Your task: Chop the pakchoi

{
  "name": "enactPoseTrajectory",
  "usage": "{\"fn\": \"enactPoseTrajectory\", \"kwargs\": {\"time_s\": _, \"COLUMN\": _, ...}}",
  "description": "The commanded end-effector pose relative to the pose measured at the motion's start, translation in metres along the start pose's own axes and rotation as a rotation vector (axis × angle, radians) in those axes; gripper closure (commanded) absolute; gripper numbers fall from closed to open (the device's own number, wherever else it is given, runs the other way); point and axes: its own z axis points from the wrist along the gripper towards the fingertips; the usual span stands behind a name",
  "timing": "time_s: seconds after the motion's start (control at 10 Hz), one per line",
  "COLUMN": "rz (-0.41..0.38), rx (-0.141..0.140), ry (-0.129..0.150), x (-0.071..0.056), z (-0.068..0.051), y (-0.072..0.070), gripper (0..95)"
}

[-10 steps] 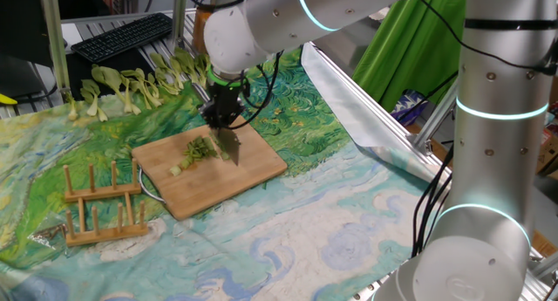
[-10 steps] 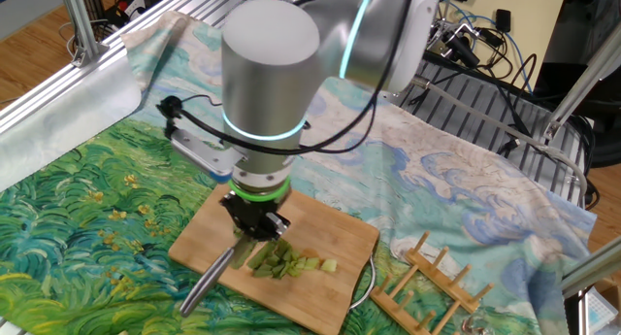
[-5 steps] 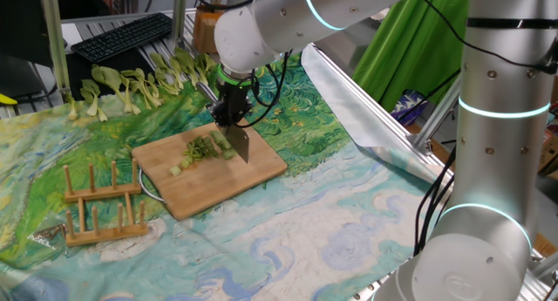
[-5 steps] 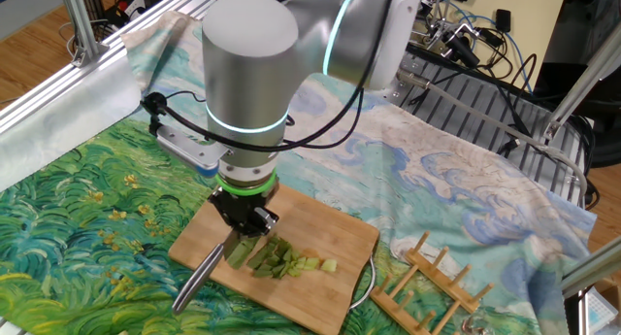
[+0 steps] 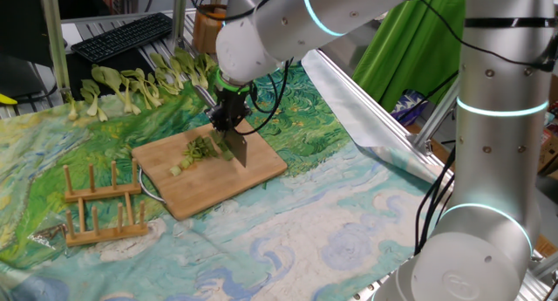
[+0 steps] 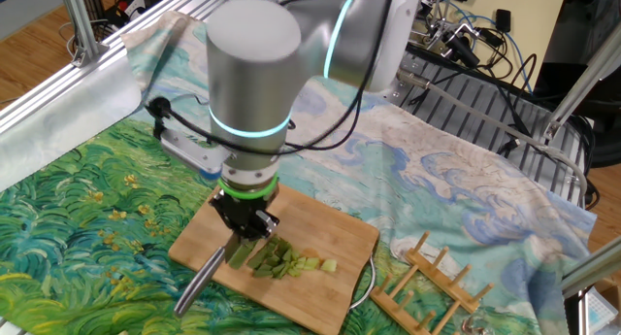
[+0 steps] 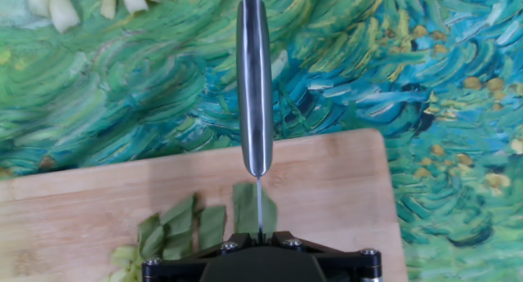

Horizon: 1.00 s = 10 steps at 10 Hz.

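From my seat the gripper (image 5: 230, 119) is pinched on the knife (image 7: 254, 86), blade edge-down over the end leaf piece of the pakchoi (image 7: 196, 226), handle pointing off toward the table's far edge. Pakchoi's mid-board (image 5: 261, 166), already short green strips with pale stalk bits in a row.

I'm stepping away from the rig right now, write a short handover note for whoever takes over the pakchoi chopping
Pincer: shut on the knife, handle sticking out past the board edge, blade over the leafy end of the greens.
The pakchoi: on the cutting board, already in several short pieces, stalk bits lying toward the dish rack side.
Done: most of the stalk is cut up.
Left: the leaf pieces under the blade look longer and may want another cut or two; whether the blade touches the board cannot be told.
Uncut whole pakchoi lie in a row on the cloth near the keyboard, off the board.
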Motion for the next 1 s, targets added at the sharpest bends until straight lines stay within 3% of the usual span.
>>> {"fn": "enactPoseTrajectory", "kwargs": {"time_s": 0.1, "rz": 0.004, "rx": 0.005, "ry": -0.006, "x": 0.000, "z": 0.003, "y": 0.000, "gripper": 95.0}}
{"fn": "enactPoseTrajectory", "kwargs": {"time_s": 0.5, "rz": 0.013, "rx": 0.007, "ry": -0.015, "x": 0.002, "z": -0.001, "y": 0.001, "gripper": 95.0}}
{"fn": "enactPoseTrajectory", "kwargs": {"time_s": 0.7, "rz": 0.030, "rx": 0.014, "ry": -0.045, "x": 0.014, "z": -0.001, "y": 0.003, "gripper": 95.0}}
{"fn": "enactPoseTrajectory", "kwargs": {"time_s": 1.0, "rz": 0.032, "rx": 0.009, "ry": -0.071, "x": 0.019, "z": -0.003, "y": 0.004, "gripper": 95.0}}
